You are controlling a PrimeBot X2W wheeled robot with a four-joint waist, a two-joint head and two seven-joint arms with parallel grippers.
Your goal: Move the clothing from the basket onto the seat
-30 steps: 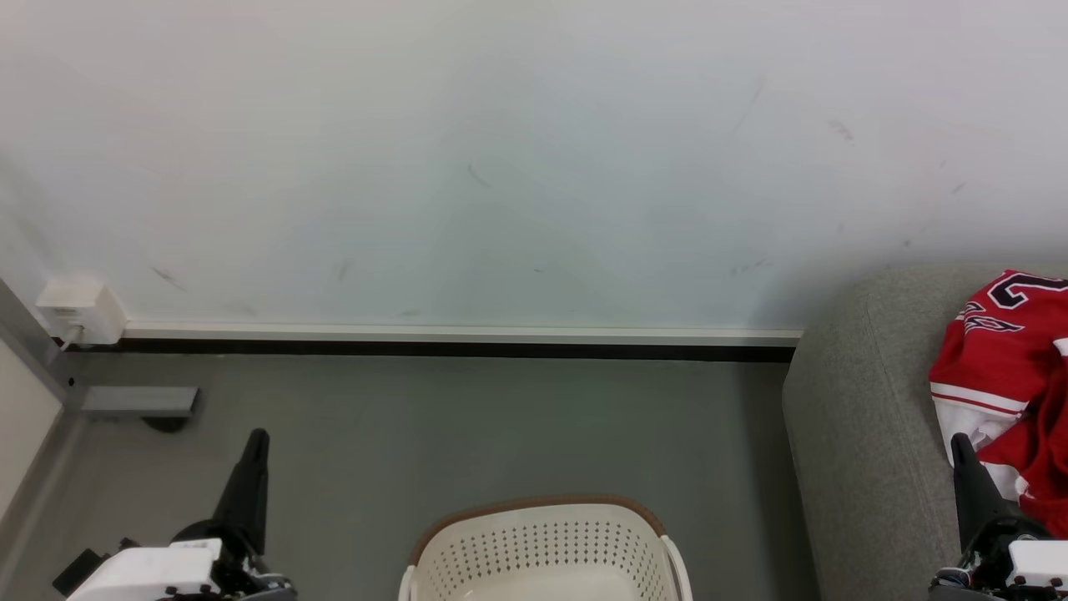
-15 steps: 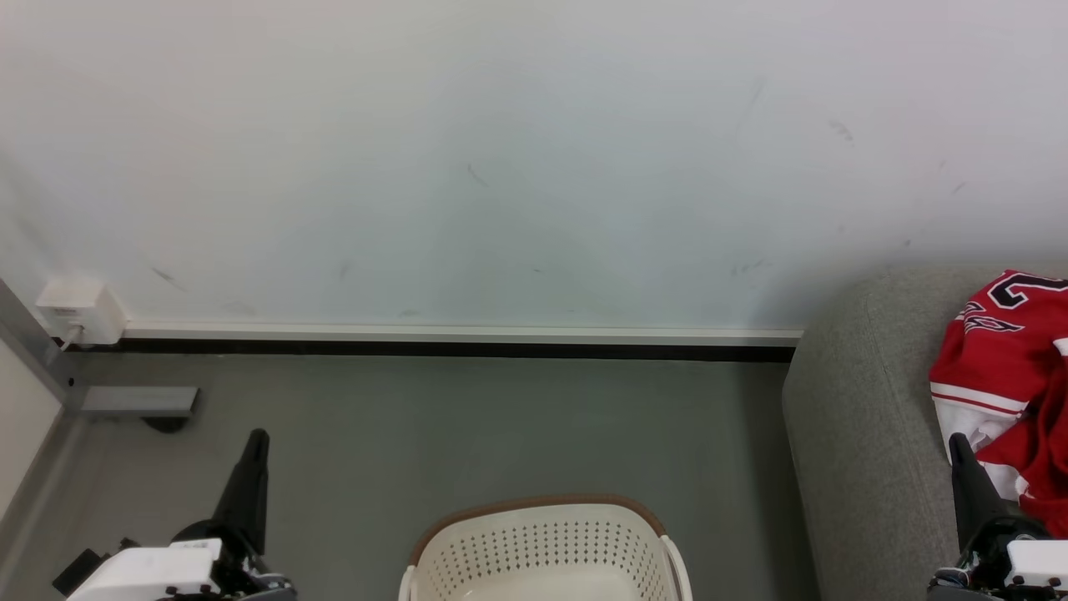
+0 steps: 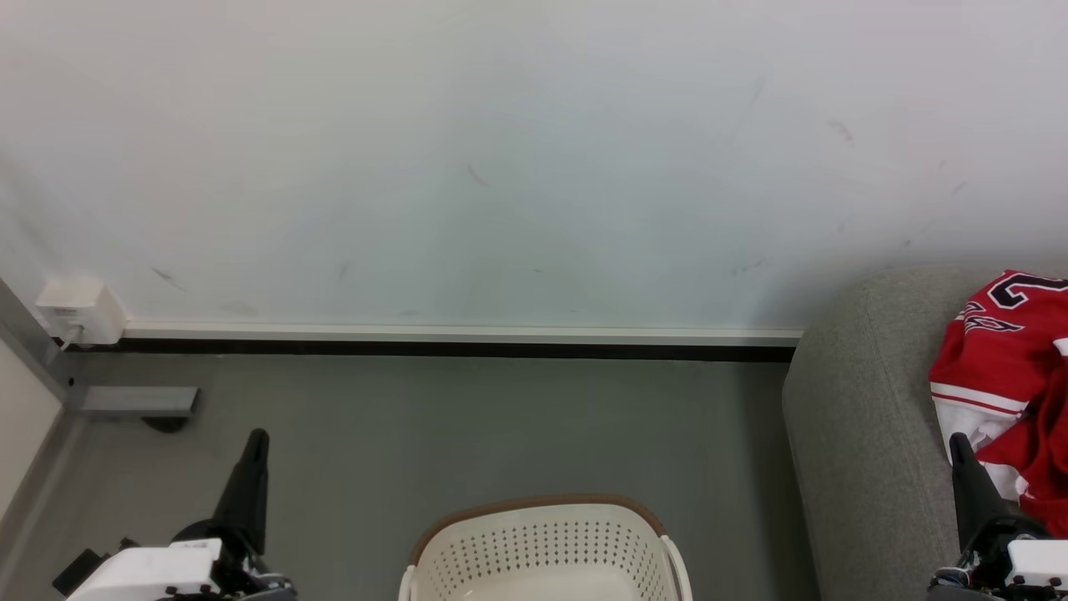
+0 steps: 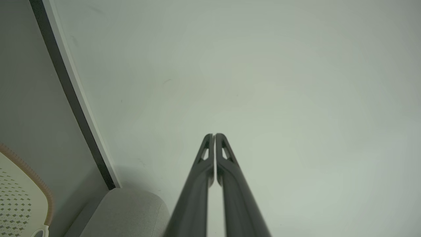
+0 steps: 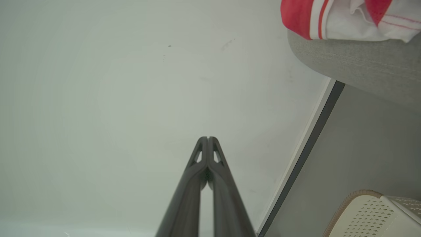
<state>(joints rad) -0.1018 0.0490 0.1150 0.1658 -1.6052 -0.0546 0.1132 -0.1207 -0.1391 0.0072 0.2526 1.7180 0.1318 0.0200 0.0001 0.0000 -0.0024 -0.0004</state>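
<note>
The red clothing (image 3: 1005,351) with white trim and dark numerals lies heaped on the grey seat (image 3: 859,417) at the right edge of the head view; its white-striped hem (image 5: 332,18) also shows on the seat (image 5: 355,62) in the right wrist view. The cream basket (image 3: 542,547) with a brown rim stands on the floor at bottom centre, and the part of its inside that shows holds no fabric. My left gripper (image 3: 257,436) is shut and holds nothing, left of the basket. My right gripper (image 3: 956,439) is shut too, in front of the clothing's lower edge.
A pale wall (image 3: 501,167) with a white and black skirting (image 3: 459,342) runs behind the grey floor (image 3: 459,417). A white socket box (image 3: 79,310) and a grey metal foot (image 3: 138,402) sit at the far left.
</note>
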